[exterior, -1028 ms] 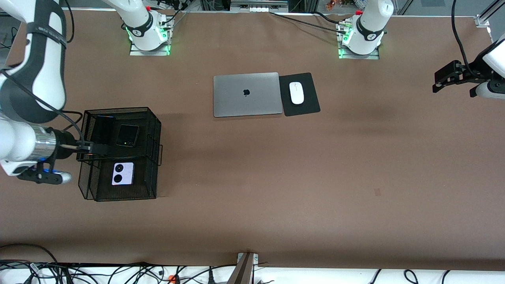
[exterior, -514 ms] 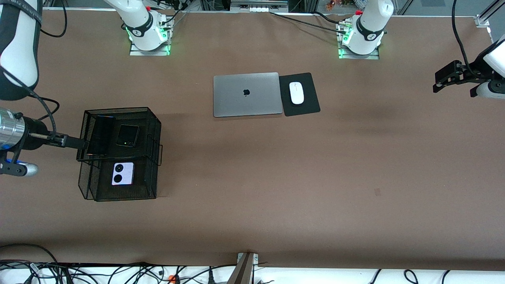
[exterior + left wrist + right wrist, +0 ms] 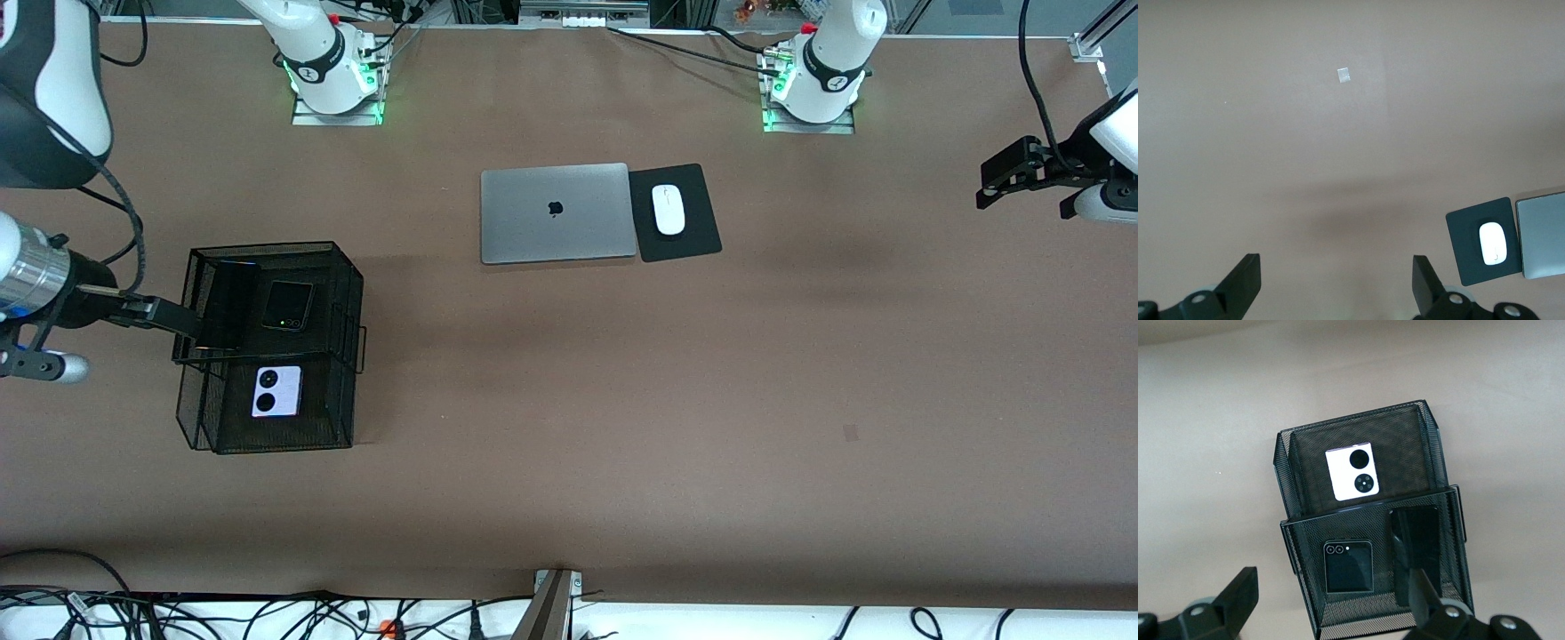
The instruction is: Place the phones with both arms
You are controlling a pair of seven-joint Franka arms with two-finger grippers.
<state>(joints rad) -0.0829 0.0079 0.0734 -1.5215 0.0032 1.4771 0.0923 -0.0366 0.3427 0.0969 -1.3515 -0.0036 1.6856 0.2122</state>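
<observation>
Brown paper-covered table. A black wire-mesh two-tier organiser stands near the edge at the right arm's end, about midway between the robots' edge and the front camera's edge.

All three phones are in the organiser:
- squarish lilac-white phone with two black circles, flat in the lower compartment, the one nearer the front camera.
- squarish black phone, flat in the upper tier, farther from the camera.
- long slim black slab phone, in the same upper tier, beside the squarish black one on its outer-edge side. Its long axis runs from the robots' edge toward the camera's edge; whether it lies flat or leans on the mesh wall, cannot tell.

Right gripper: at the organiser's outer wall, level with the upper tier, fingers spread wide with nothing between them. In the right wrist view, right gripper has both fingertips apart, and the slab phone sits just ahead of one of them; whether that finger touches it is unclear.

Left gripper: waiting over bare table near the edge at the left arm's end, well apart from the organiser. Left wrist view confirms the left gripper has fingers apart, empty.

Also present: a closed silver laptop and a white computer mouse on a black mouse pad, toward the robots' edge, mid-table.

Judgement: placing looks complete, with no phone outside the organiser. The right arm is much the nearer to the phones; any further handling falls to it, with the slab's long axis crossing its finger gap.
</observation>
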